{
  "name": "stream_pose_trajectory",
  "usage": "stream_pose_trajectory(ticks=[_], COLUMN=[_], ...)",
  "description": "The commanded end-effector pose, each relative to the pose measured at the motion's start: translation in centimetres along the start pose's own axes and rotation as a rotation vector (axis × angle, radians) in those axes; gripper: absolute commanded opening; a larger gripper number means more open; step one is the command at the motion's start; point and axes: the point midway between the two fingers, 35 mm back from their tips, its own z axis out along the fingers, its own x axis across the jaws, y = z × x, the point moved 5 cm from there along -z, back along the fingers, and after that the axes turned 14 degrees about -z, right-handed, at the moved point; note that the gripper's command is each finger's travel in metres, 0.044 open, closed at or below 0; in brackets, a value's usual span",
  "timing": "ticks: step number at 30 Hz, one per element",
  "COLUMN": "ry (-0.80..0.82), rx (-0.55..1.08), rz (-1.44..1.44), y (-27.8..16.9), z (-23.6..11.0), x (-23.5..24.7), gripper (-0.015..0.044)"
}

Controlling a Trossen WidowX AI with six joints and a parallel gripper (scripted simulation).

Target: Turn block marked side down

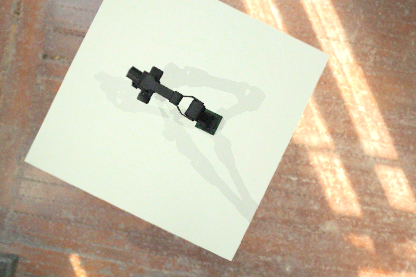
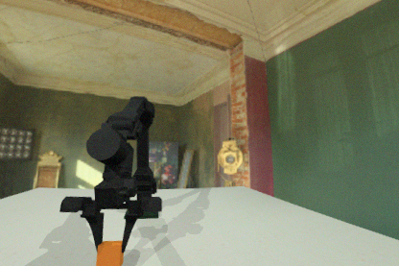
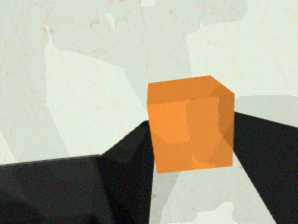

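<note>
An orange block (image 2: 109, 254) (image 3: 190, 125) sits between my gripper's two dark fingers (image 2: 111, 246), low at the white table (image 1: 125, 175) (image 2: 269, 226). The gripper is shut on the block, one finger on each side. The faces that show in the wrist view are plain orange; I cannot make out a mark there. In the overhead view, the arm reaches from just right of the table's middle toward the upper left, and a small dark green square (image 1: 211, 123) shows at its base. I cannot tell whether the block touches the table.
The arm's base (image 1: 142, 82) stands near the table's middle. The table is a white square over a reddish wooden floor (image 1: 350, 115), with its right edge far from the gripper. Room walls show in the background.
</note>
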Motion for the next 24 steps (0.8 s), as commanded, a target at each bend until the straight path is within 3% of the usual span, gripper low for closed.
stream_pose_trajectory(ticks=[1,14,24], ry=[-0.015,-0.065,-0.072], rx=[-0.075,-0.264,-0.313], rz=[-0.004,-0.009,-0.006], y=[-0.4,-1.9,-2.0], z=[-0.1,-0.1,0.6], x=[0.1,0.5,0.6], gripper=[0.0,0.0,0.0])
